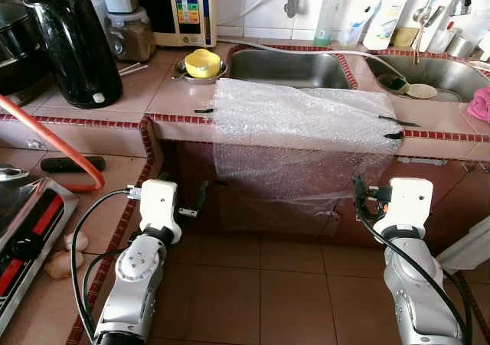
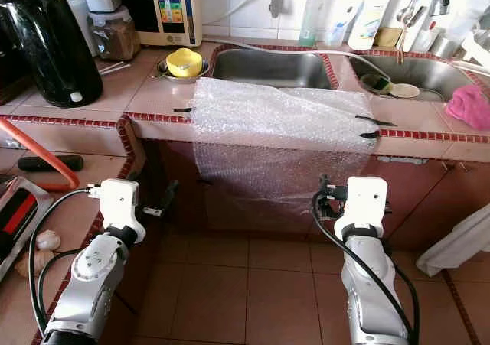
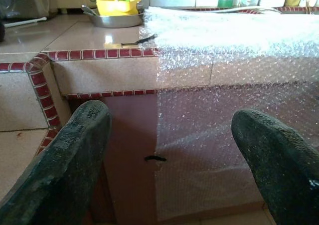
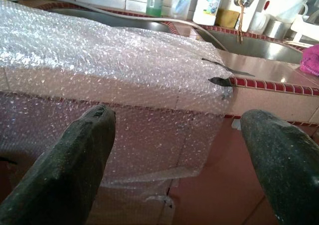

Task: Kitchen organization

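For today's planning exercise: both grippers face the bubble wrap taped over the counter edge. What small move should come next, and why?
Probably ease the right gripper forward onto the bubble wrap's hanging edge. Both grippers are open and short of the sheet, the left gripper too, and black tape still pins it to the counter.

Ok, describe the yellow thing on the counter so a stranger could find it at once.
Start at the left steel sink basin set in the red-edged tiled counter. Just to its left, behind the taped bubble wrap, sits a shallow metal dish. The yellow bowl rests in it, the only bright yellow item there.
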`<state>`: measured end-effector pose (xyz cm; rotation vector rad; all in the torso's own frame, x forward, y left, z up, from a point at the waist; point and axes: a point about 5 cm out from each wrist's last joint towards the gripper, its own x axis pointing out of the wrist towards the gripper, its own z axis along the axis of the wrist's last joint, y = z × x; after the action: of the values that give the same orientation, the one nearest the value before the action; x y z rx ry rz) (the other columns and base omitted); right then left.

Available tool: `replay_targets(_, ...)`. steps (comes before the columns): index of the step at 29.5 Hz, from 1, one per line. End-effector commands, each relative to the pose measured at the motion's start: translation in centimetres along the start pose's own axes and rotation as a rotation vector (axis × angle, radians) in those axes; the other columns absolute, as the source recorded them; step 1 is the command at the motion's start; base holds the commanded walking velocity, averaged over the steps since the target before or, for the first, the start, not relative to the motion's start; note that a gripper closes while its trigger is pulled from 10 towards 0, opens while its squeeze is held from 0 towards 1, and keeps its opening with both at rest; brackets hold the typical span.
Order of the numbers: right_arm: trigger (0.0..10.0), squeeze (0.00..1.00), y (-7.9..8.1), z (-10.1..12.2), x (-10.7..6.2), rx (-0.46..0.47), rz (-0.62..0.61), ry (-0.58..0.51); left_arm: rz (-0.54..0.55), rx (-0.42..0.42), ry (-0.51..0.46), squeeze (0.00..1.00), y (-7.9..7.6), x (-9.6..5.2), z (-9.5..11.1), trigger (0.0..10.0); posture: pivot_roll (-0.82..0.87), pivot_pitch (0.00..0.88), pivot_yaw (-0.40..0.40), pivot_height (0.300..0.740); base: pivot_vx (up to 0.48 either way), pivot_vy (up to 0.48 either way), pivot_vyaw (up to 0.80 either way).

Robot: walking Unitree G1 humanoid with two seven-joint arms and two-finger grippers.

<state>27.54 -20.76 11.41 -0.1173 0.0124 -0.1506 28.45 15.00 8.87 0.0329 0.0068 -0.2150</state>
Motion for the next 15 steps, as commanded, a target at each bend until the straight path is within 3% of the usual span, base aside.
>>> replay_targets(1, 10.0, 0.0, -0.18, 0.01, -0.04, 0.002, -0.008, -0.003, -0.008, 0.0, 0.018, 0.0, -0.01, -0.1, -0.31, 10.0, -0.02, 0.0, -0.001, 0.74, 0.0, 0.0, 0.0)
replay_targets(15, 10.0, 0.0, -0.19, -0.05, -0.05, 0.002, -0.009, -0.002, -0.015, 0.009, 0.016, 0.0, -0.04, -0.06, -0.27, 10.0, -0.02, 0.0, -0.001, 0.74, 0.0, 0.0, 0.0)
